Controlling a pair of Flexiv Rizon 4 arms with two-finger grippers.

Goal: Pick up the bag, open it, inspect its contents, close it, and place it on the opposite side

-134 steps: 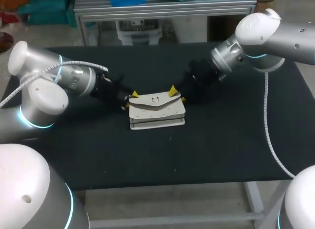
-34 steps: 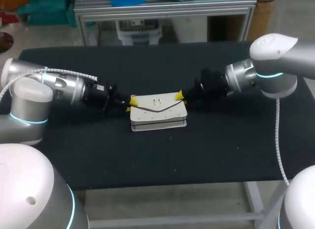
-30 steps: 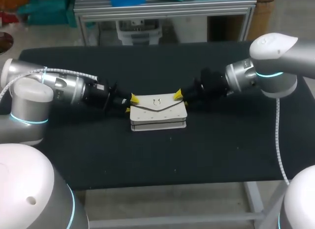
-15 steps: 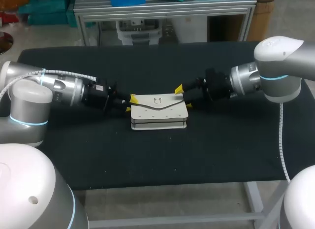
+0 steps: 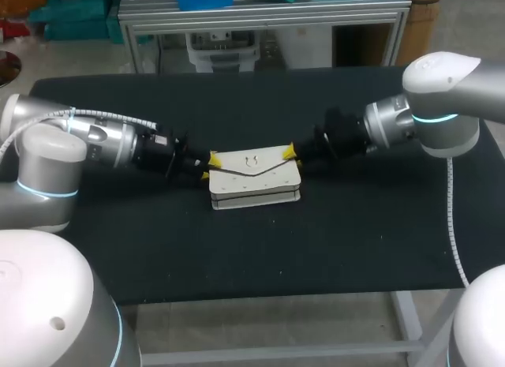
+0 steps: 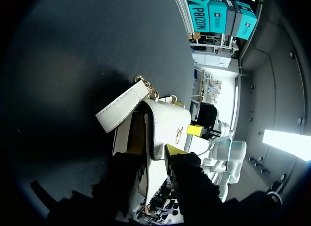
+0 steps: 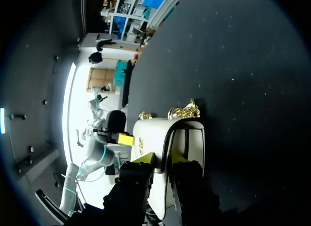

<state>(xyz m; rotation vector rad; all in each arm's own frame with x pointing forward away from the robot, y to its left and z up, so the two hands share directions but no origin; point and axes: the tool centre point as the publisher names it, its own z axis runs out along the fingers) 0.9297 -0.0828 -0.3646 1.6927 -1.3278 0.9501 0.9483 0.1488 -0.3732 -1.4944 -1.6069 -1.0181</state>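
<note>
The white bag (image 5: 254, 176) lies flat near the middle of the black table (image 5: 252, 256), its pointed flap (image 5: 251, 161) facing up and a small gold ring at the flap's centre. Along the left corner a dark gap shows under the flap, so that edge stands slightly raised off the body. In the left wrist view the bag (image 6: 167, 124) is seen end-on, with a white strap (image 6: 121, 106) sticking out from a gold chain link (image 6: 151, 92) at its far corner. The left gripper (image 5: 208, 165) sits at the bag's left upper corner; from its own camera the left gripper (image 6: 151, 152) has its fingers drawn narrow, one yellow tip inside the opening and one outside, pinching the flap between them. The right gripper (image 5: 292, 155) is at the opposite upper corner. In the right wrist view the right gripper (image 7: 162, 159) is likewise narrow, and it seems to clamp the dark-edged flap of the bag (image 7: 150, 133), though contact is hard to confirm there. A gold chain (image 7: 183, 111) lies just ahead.
</note>
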